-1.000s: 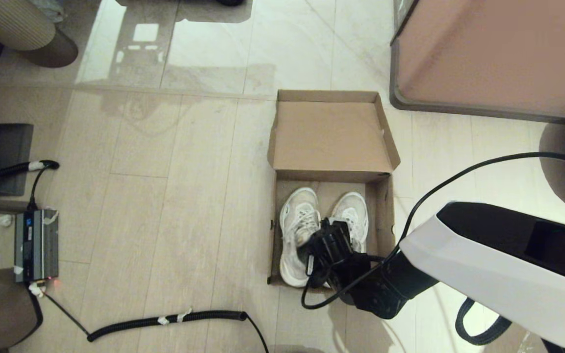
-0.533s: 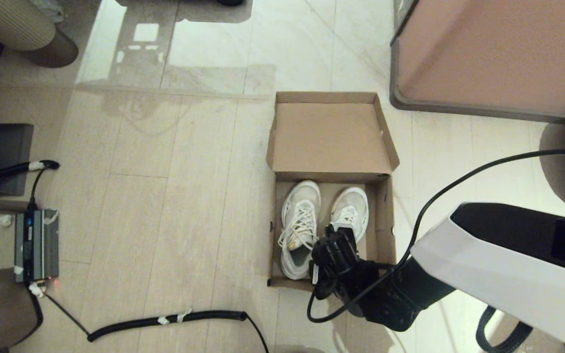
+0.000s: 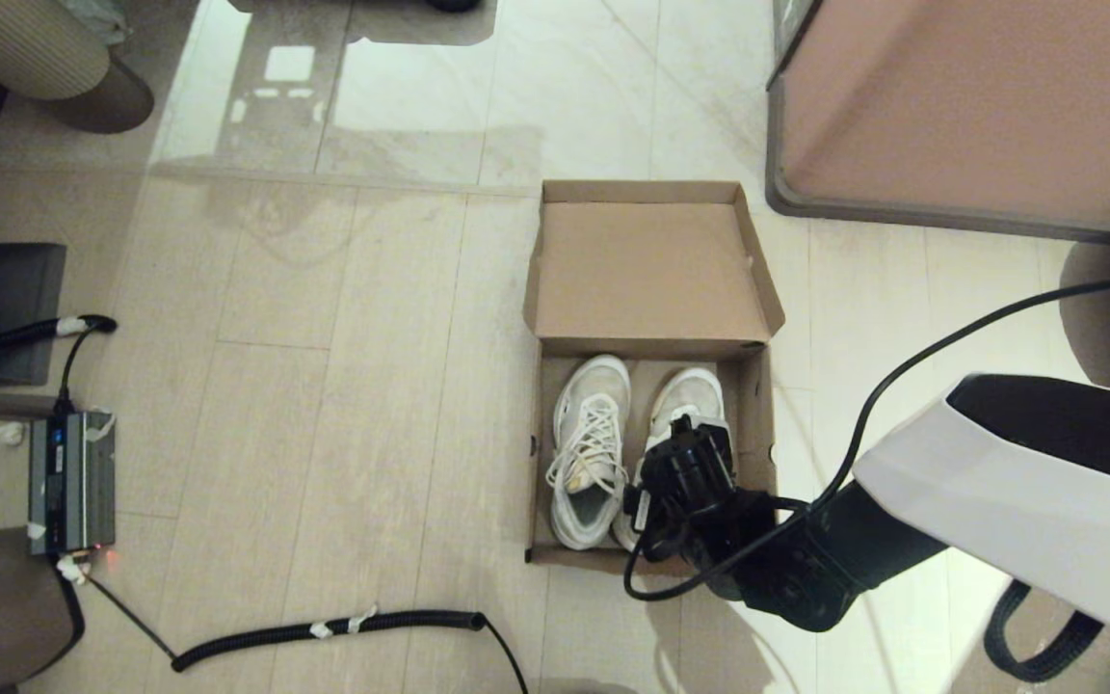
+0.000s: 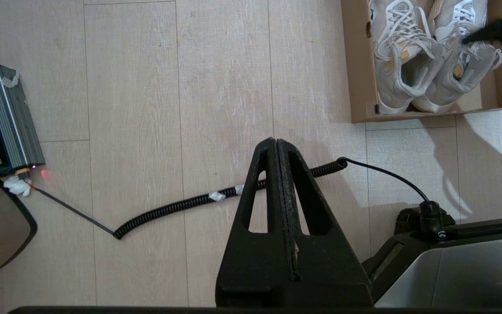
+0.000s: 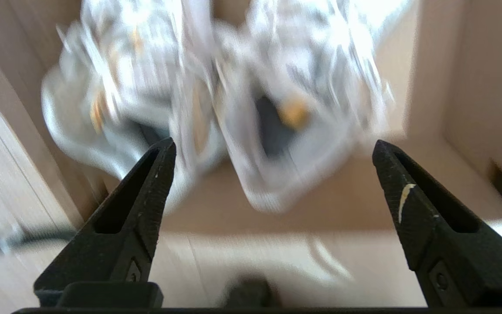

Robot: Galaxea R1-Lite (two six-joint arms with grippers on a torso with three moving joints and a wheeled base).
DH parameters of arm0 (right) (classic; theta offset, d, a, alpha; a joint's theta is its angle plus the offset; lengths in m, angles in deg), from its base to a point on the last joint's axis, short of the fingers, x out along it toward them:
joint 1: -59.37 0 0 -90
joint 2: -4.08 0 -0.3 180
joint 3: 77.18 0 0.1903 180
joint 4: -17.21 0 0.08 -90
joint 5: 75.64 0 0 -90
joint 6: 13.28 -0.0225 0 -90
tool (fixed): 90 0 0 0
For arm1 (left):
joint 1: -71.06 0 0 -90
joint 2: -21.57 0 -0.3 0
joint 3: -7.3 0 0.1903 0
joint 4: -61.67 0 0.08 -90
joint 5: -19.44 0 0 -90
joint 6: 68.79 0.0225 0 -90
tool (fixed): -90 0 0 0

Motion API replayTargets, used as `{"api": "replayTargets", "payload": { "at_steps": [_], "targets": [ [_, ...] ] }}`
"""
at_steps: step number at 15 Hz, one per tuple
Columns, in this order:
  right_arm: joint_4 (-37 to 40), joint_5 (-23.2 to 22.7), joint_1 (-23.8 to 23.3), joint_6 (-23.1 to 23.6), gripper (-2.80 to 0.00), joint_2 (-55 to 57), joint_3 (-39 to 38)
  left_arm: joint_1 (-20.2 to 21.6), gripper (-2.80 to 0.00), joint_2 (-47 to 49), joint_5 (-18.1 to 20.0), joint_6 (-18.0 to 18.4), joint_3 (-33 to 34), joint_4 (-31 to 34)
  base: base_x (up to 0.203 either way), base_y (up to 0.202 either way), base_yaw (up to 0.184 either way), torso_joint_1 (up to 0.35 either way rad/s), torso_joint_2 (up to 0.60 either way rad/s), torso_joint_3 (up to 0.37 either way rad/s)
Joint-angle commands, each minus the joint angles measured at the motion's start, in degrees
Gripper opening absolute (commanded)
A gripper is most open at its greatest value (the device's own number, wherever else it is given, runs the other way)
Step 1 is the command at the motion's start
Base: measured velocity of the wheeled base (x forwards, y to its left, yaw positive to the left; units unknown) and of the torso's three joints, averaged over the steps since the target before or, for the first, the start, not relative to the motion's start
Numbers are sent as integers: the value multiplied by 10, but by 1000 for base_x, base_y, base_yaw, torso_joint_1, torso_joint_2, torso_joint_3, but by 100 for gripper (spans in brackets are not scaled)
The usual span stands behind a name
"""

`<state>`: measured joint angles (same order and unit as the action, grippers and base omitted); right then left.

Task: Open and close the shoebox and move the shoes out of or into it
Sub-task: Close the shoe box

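Observation:
The brown cardboard shoebox (image 3: 755,434) stands open on the floor with its lid (image 3: 647,270) flipped back flat. Both white sneakers lie inside, toes toward the lid: the left shoe (image 3: 592,443) in full view, the right shoe (image 3: 692,390) partly covered. My right gripper (image 3: 690,443) hangs over the right shoe's heel end. In the right wrist view the right gripper (image 5: 273,145) is wide open and holds nothing, with the blurred shoes (image 5: 294,109) beyond it. My left gripper (image 4: 276,141) is shut and empty above bare floor, left of the shoebox (image 4: 360,87).
A large pinkish-brown furniture block (image 3: 979,106) with a grey rim stands just right of the lid. A coiled black cable (image 3: 324,629) lies on the floor in front of the box, running to a grey power unit (image 3: 71,482) at far left.
My right gripper has shifted right, from above the gap between the shoes to above the right shoe. The left shoe is now uncovered, and both shoes sit slightly farther back.

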<state>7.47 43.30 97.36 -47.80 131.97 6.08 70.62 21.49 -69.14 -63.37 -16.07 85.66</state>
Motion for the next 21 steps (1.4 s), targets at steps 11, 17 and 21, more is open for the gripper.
{"api": "replayTargets", "payload": {
  "at_steps": [11, 17, 21],
  "targets": [
    [65, 15, -23, 14, -280, 66, 162, 0, -280, 0, 0, 0, 0, 0, 0, 0, 0, 0, 0, 0],
    [85, 14, -50, 35, -280, 113, 239, 0, -280, 0, 0, 0, 0, 0, 0, 0, 0, 0, 0, 0],
    [88, 14, -44, 33, -280, 118, 217, 0, -280, 0, 0, 0, 0, 0, 0, 0, 0, 0, 0, 0]
  ]
}}
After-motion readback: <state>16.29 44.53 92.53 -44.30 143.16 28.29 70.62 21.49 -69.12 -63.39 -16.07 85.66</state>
